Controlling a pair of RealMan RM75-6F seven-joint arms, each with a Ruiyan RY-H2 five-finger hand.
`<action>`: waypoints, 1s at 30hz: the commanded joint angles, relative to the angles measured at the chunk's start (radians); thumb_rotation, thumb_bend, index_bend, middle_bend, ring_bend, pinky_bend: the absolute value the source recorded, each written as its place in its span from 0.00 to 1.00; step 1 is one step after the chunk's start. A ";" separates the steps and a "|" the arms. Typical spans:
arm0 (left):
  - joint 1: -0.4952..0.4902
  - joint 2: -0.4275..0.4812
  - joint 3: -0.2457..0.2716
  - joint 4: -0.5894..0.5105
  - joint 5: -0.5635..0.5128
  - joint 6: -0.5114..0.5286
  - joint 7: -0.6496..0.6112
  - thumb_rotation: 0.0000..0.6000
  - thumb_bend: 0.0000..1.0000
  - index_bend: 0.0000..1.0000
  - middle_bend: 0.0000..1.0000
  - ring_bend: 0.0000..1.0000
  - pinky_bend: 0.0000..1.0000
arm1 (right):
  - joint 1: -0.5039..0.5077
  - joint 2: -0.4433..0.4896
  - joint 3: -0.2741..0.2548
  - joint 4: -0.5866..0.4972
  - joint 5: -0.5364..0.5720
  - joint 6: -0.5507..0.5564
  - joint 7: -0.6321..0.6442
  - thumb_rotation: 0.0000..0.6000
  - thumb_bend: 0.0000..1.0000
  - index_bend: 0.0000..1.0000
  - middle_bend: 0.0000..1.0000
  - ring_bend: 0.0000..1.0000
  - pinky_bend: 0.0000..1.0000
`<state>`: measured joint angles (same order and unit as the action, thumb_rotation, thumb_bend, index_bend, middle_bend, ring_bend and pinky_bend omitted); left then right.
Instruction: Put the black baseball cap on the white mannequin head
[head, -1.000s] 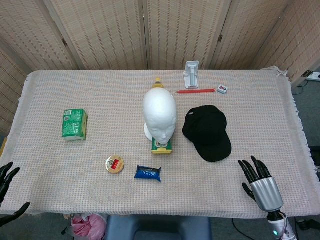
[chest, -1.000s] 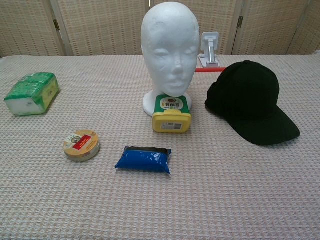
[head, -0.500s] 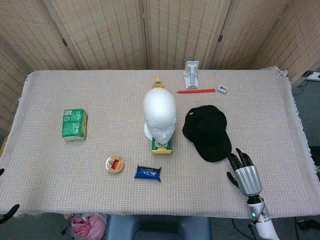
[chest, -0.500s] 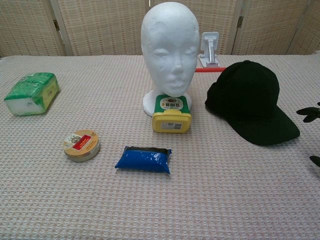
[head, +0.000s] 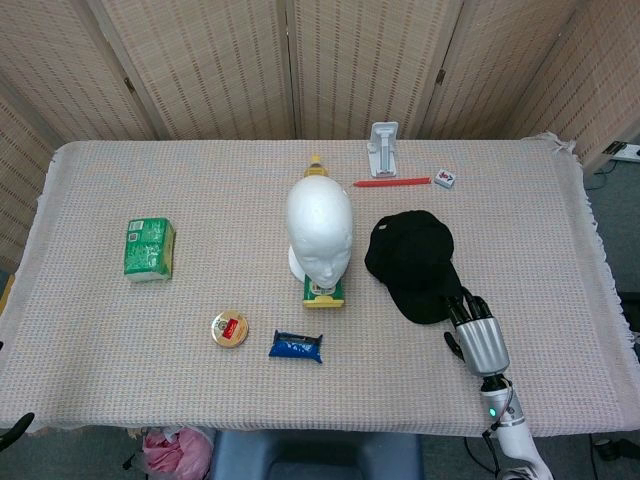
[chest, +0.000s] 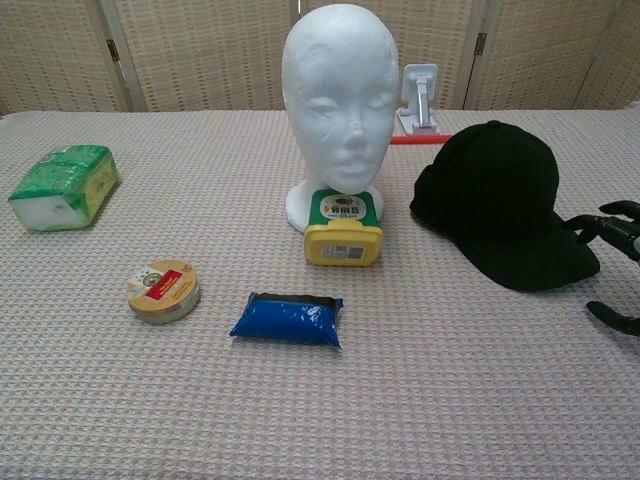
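The black baseball cap (head: 412, 262) lies flat on the cloth, right of the white mannequin head (head: 319, 228), brim toward the front edge. In the chest view the cap (chest: 500, 200) sits right of the mannequin head (chest: 340, 95). My right hand (head: 476, 336) is just in front and to the right of the brim, fingers spread and holding nothing; its fingertips (chest: 606, 225) reach the brim's right edge. Of my left hand (head: 14, 427) only a dark tip shows at the bottom left corner, off the table.
A yellow container (head: 324, 291) stands against the mannequin's base. A blue packet (head: 296, 346), a round tin (head: 229, 329) and a green pack (head: 149, 247) lie to the left. A white stand (head: 383, 148), red pen (head: 391, 182) and small tile (head: 445, 179) sit behind the cap.
My right hand has moved forward and left from the table's front right edge up to the cap's brim. My left hand has moved left, almost out of view.
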<state>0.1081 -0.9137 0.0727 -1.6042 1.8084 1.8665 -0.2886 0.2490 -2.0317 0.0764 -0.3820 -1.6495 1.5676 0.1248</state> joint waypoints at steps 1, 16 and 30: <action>0.000 0.002 0.000 0.002 0.001 0.000 0.001 1.00 0.22 0.00 0.00 0.00 0.13 | 0.016 -0.020 0.004 0.028 0.013 -0.011 0.007 1.00 0.20 0.23 0.32 0.16 0.29; 0.003 0.013 -0.003 0.024 -0.004 0.018 -0.050 1.00 0.22 0.00 0.00 0.00 0.13 | 0.082 -0.091 0.018 0.118 0.065 -0.062 0.005 1.00 0.23 0.25 0.34 0.18 0.31; 0.003 0.020 -0.009 0.040 -0.017 0.023 -0.081 1.00 0.22 0.00 0.00 0.00 0.13 | 0.134 -0.132 0.038 0.177 0.111 -0.100 0.023 1.00 0.26 0.33 0.39 0.23 0.36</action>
<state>0.1104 -0.8944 0.0639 -1.5650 1.7917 1.8890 -0.3681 0.3816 -2.1623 0.1134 -0.2063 -1.5399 1.4663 0.1466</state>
